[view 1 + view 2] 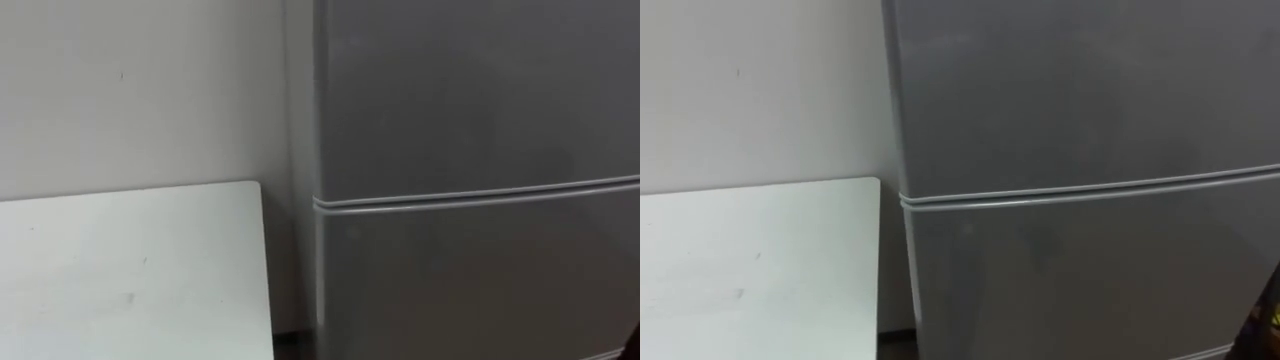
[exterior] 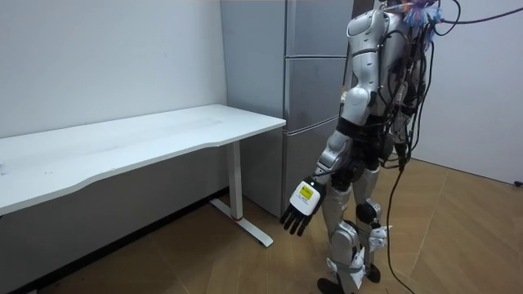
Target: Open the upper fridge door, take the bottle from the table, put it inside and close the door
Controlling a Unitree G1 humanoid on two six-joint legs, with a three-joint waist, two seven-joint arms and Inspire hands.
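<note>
Setting: plain indoor test room with one household appliance in it, more lab than kitchen. Evidence: a tall grey three-door fridge (image 2: 315, 90) stands in the corner against a flat white wall (image 2: 98, 57). Just beside it is a long white counter (image 2: 147, 143) on slim white legs. The floor (image 2: 458, 237) is wood plank. A humanoid robot stands facing the fridge, with ropes running from its shoulders up out of frame.

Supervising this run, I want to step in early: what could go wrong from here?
1. The upper fridge door is shut, and the left robot hand hangs open without a bottle, so there may be nothing to store.
2. The white table stands close beside it on the robot's left; a rising arm could clip its corner.
</note>
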